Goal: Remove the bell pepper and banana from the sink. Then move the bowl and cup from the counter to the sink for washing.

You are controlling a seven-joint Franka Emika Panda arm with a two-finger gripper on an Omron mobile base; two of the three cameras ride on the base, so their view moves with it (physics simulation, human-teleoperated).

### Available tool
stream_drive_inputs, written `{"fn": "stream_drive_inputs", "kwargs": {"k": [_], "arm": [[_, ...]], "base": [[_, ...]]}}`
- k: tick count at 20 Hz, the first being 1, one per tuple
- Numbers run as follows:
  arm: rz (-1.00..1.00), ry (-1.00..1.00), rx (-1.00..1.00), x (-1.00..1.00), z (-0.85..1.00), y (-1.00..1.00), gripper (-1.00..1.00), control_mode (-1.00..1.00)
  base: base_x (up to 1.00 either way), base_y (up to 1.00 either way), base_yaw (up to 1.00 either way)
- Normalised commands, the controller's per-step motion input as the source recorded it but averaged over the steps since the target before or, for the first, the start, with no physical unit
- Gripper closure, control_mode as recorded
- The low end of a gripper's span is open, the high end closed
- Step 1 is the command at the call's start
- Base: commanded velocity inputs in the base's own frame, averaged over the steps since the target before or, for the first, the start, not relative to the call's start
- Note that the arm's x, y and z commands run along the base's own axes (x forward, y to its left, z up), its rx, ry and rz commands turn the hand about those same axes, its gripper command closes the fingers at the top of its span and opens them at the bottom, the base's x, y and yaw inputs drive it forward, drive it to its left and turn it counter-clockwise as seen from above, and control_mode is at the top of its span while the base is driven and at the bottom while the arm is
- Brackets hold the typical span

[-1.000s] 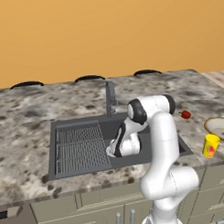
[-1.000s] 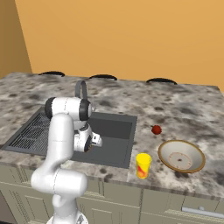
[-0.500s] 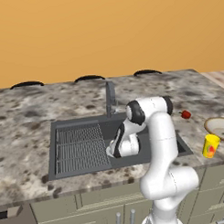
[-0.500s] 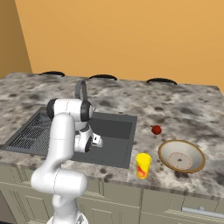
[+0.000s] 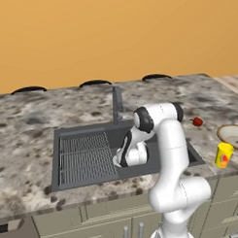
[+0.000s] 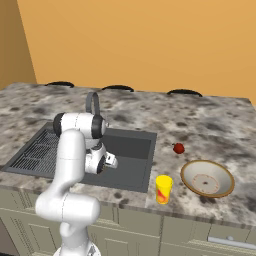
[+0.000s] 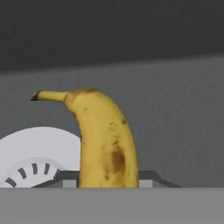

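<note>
An orange wall backs the speckled stone table point(image 5: 25, 158), where the dark sink point(image 5: 82, 134) holds the arm's gripper point(image 7: 108, 186) low in its basin, jaws set either side of the banana point(image 7: 105, 144) beside the white drain point(image 7: 37, 153); whether they clamp it I cannot tell. With the bell pepper point(image 6: 178, 148) already out, right of the sink near the bowl point(image 6: 207, 178) and cup point(image 6: 163, 189), the banana pick seems in hand, next needing a firm close and a lift clear of the sink.

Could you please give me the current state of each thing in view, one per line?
Banana: in the sink, between the claw's fingertips, beside the white drain.
Pepper: out on the counter.
Cup: upright on the counter.
Bowl: on the counter.
</note>
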Motion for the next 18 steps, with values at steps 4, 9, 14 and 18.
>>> {"fn": "stream_drive_inputs", "kwargs": {"k": [4,9,14,18], "arm": [[0.00,0.00,0.02,-0.03,-0.01,0.00,1.00,-1.00],[0.00,0.00,0.06,-0.12,0.07,-0.06,1.00,-1.00],[0.00,0.00,0.08,-0.18,0.13,-0.11,1.00,-1.00],[0.00,0.00,0.01,-0.08,0.21,-0.16,1.00,-1.00]], "base": [[0.00,0.00,0.00],[0.00,0.00,0.00],[0.00,0.00,0.00],[0.00,0.00,0.00]]}}
